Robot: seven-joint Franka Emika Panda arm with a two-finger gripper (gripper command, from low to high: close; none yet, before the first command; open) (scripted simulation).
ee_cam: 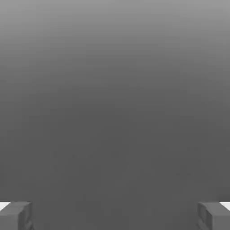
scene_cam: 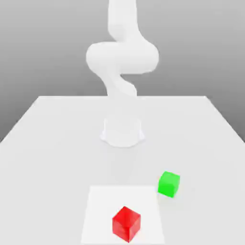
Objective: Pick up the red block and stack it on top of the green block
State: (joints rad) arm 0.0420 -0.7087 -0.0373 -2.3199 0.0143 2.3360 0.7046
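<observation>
Meanwhile, red block [scene_cam: 126,223] off gripper [ee_cam: 115,216].

1. The red block [scene_cam: 126,223] is sitting flat on the table. It is a small, shiny, bright red cube, and one corner is pointing toward the front.
2. The green block [scene_cam: 169,183] is sitting flat too. It is a small green cube, near the red one but not touching, further back toward the exterior view's right.
</observation>
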